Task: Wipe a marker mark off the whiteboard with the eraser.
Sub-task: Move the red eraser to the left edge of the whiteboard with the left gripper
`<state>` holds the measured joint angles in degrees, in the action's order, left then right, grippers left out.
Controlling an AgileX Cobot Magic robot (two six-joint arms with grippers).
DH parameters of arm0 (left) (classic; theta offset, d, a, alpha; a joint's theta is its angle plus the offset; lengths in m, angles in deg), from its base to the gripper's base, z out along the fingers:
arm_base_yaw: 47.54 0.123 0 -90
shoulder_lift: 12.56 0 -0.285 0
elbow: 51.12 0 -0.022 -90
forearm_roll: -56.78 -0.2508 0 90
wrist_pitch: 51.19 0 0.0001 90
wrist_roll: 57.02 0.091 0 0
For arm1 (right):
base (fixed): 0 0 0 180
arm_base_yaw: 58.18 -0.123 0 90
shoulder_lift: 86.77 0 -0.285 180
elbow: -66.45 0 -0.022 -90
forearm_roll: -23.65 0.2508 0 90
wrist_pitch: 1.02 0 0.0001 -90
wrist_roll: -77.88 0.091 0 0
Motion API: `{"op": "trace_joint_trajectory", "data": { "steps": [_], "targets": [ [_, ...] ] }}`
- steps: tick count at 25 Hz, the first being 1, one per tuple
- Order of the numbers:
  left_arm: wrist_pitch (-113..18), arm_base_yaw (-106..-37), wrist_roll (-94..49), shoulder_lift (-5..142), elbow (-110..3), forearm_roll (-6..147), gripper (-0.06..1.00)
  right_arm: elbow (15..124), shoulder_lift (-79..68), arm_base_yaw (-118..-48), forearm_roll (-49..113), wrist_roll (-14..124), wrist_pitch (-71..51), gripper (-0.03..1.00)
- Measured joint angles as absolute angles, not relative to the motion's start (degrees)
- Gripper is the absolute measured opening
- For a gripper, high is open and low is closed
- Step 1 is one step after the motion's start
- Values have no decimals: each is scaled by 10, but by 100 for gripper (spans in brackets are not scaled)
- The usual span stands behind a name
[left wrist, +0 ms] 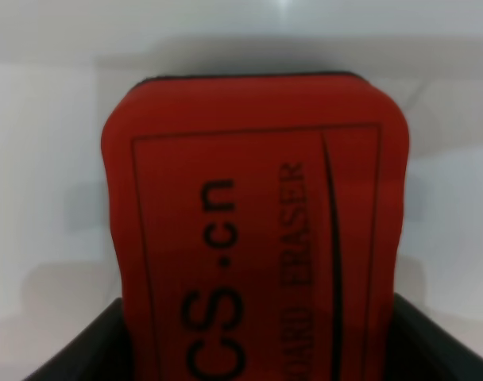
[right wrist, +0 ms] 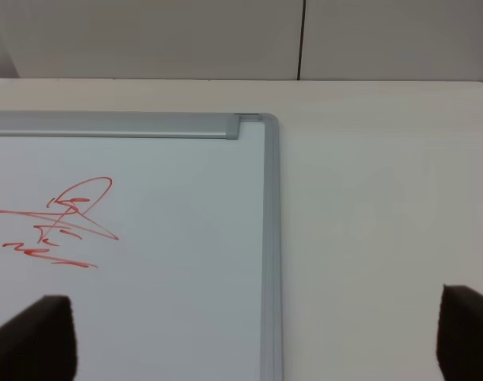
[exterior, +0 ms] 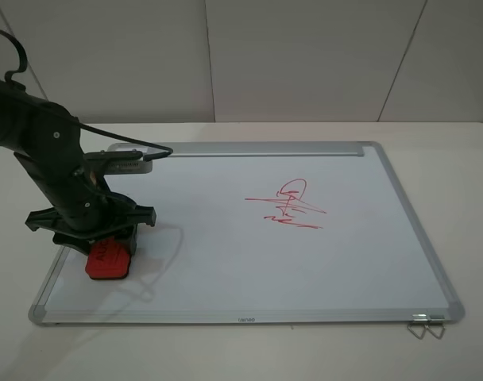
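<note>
The whiteboard lies flat on the table, and its right frame also shows in the right wrist view. The only red writing in sight is the denser scribble crossed by horizontal strokes, right of centre. The thin cursive marker mark is nowhere in view. The red eraser sits on the board near its front left corner, with my left gripper shut on it from above. My right gripper is open and points forward toward the board's right frame, its dark fingertips far apart.
A tray strip runs along the board's far edge. A metal wire clip sticks out at the front right corner. White table surrounds the board, with a wall behind. The right arm is outside the exterior view.
</note>
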<state>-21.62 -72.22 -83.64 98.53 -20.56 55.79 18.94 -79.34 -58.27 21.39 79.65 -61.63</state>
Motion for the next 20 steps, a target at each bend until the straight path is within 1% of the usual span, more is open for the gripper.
{"op": "trace_joint_trajectory", "data": {
  "steps": [6, 13, 14, 16, 17, 20],
  "targets": [
    [-215, -697, -837, 985, -188, 552, 57, 189, -793, -583, 214, 797, -616, 83],
    [-217, -695, -827, 985, -188, 548, 58, 189, -793, -583, 214, 797, -616, 83],
    [-221, -695, -824, 985, -188, 546, 61, 189, -793, -583, 214, 797, -616, 83],
    [-232, -695, -823, 985, -188, 543, 71, 189, -793, -583, 214, 797, -616, 83],
    [-237, -695, -823, 983, -188, 543, 74, 189, -793, -583, 214, 797, -616, 83],
    [-238, -695, -821, 973, -188, 543, 77, 189, -793, -583, 214, 797, -616, 83]
  ]
}}
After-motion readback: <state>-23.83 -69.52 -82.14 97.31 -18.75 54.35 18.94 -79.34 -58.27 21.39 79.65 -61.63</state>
